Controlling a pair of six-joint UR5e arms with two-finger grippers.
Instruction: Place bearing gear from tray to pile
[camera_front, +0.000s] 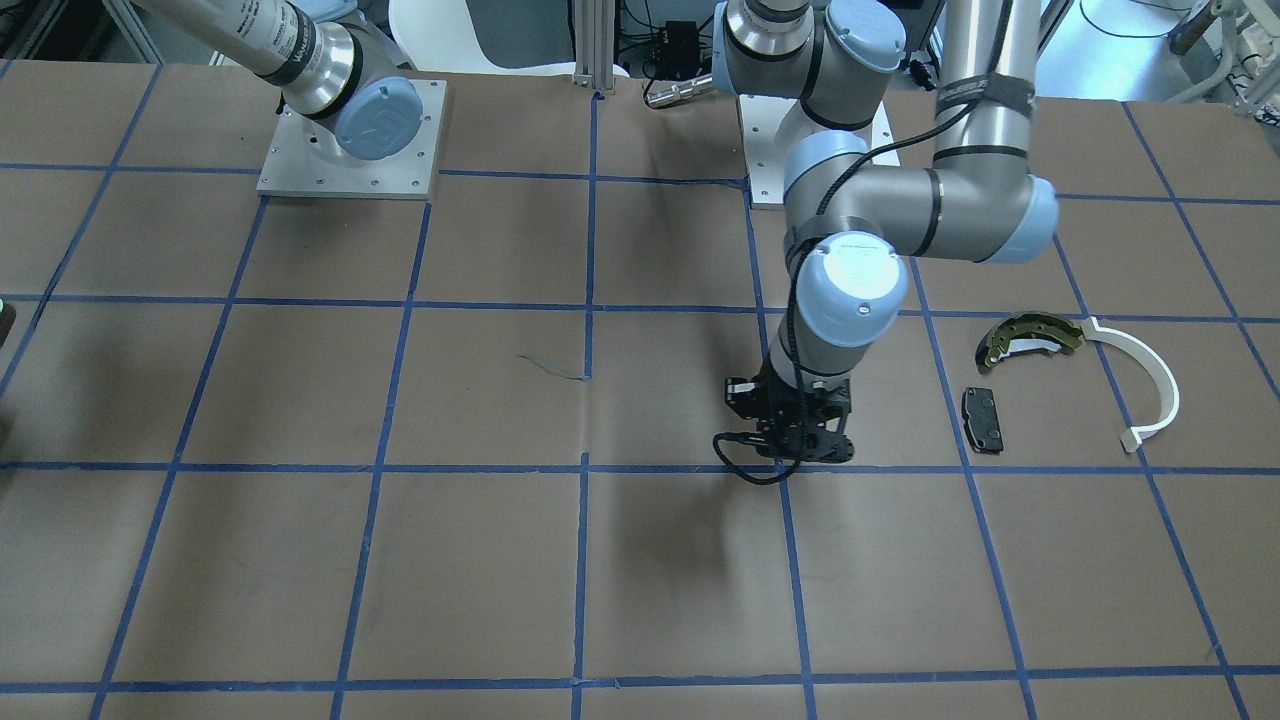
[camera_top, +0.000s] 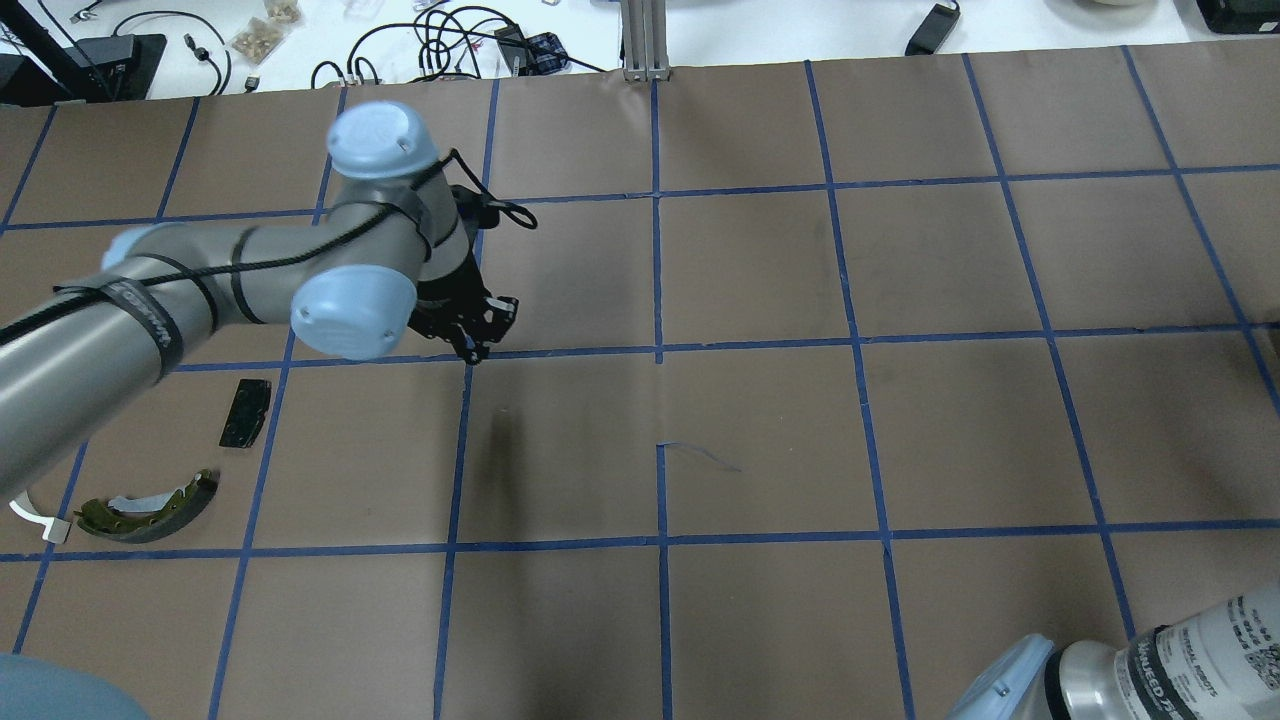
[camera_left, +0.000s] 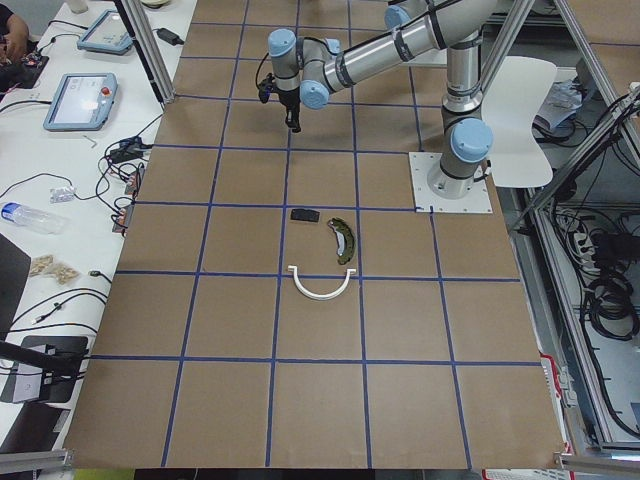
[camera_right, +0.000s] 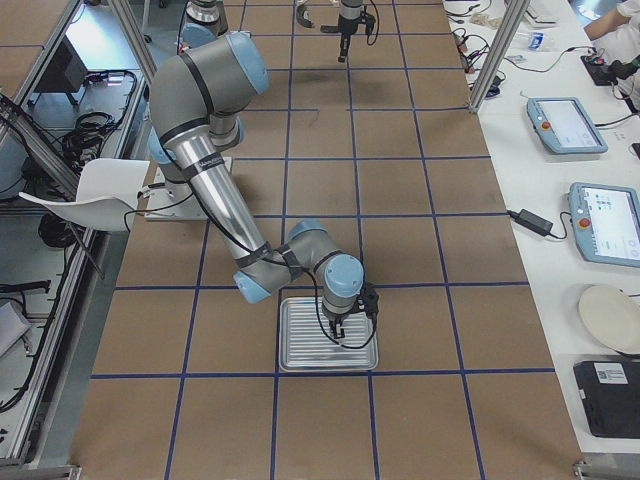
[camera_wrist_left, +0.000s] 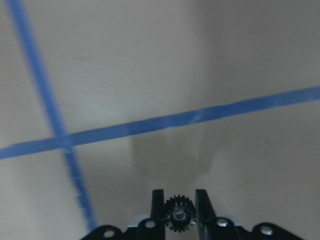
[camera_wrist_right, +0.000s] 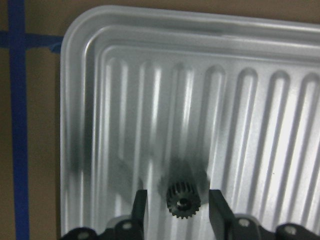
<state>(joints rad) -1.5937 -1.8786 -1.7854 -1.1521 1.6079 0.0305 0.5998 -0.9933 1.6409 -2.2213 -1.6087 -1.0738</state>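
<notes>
A small black bearing gear (camera_wrist_left: 179, 220) is seen clamped between the left gripper (camera_wrist_left: 179, 206) jaws only in the left wrist view. A second gear (camera_wrist_right: 183, 199) lies on the ribbed tray (camera_wrist_right: 100, 90) between the spread right gripper (camera_wrist_right: 176, 207) jaws. The pile, brake shoe (camera_front: 1028, 337), black pad (camera_front: 983, 418) and white arc (camera_front: 1143, 385), lies well apart from the left gripper.

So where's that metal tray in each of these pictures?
Front-facing: not in it.
Overhead: not in it.
Exterior left: not in it.
Exterior right: tray, bottom centre, under the near arm.
Left wrist: not in it.
Right wrist: fills the frame.
Shared landmark: right gripper, fingers spread above the tray's ribbed floor.
</notes>
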